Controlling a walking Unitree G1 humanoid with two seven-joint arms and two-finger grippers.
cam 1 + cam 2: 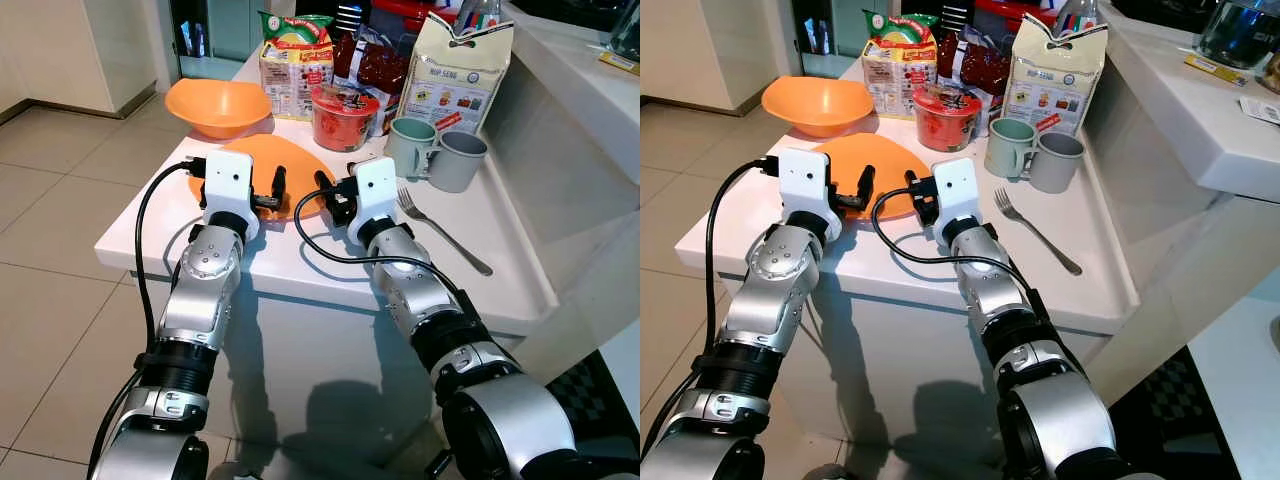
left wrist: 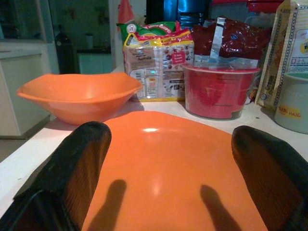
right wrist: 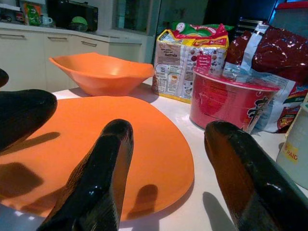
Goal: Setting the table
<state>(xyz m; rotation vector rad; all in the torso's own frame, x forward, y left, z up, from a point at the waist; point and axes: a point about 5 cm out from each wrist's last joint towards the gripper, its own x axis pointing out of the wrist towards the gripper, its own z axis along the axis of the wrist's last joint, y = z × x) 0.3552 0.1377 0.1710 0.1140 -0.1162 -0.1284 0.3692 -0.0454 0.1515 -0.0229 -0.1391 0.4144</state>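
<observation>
My left tool [image 1: 263, 197] stood wide open, its two black fingers [image 2: 79, 166] spread over the near edge of the orange plate [image 1: 262, 160], one finger out past the plate's left side and the other near its middle, holding nothing. My right tool [image 1: 331, 195] was also open and empty, its fingers [image 3: 103, 168] aimed across the plate's right rim from the side, so that one finger hung over the orange surface and the other over bare table [image 1: 300, 255] just beside the rim. The plate lay flat on the table straight ahead of both tools, between them, its near edge just under my fingertips; I judged the left tool the better lined up, since the plate sat squarely in front of it, while the right came in at an angle from the plate's right. Being flat and thin, the plate offered only its rim to pinch, so I reckoned the coming move hung on getting a finger under that near edge. Beyond the plate stood the orange bowl [image 1: 218, 104], to the left and well clear, and the red noodle cup [image 1: 344, 116] just past the plate's far right edge. To my right, apart from the plate, were two mugs [image 1: 436, 151] and a fork [image 1: 442, 232] lying with its handle toward the table's right front.
</observation>
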